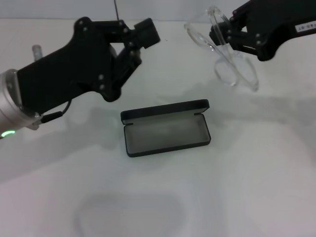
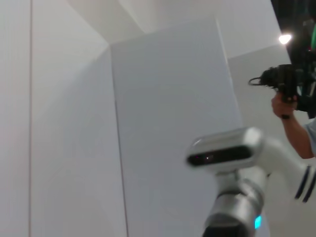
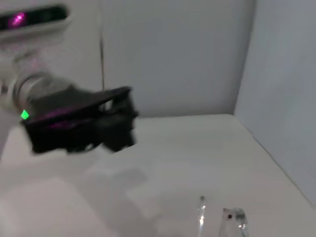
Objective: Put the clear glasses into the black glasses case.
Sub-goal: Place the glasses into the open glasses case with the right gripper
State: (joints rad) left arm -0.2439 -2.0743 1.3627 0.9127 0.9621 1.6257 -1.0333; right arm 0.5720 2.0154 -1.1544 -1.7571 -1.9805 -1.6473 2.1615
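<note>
In the head view my right gripper (image 1: 220, 34) is raised at the far right and shut on the clear glasses (image 1: 236, 73). They hang tilted above the table, one lens low and the other up by the fingers. Clear bits of the glasses (image 3: 232, 217) show at the edge of the right wrist view. The black glasses case (image 1: 167, 129) lies open in the middle of the table, its grey lining showing and its lid standing up at the far side. My left gripper (image 1: 132, 43) hovers nearly shut beyond the far side of the case, holding nothing.
A small grey piece of my left arm sticks up at the far left. The table is white, with white walls behind. The left wrist view shows only walls, my own right arm and a person's hand holding a device (image 2: 285, 94).
</note>
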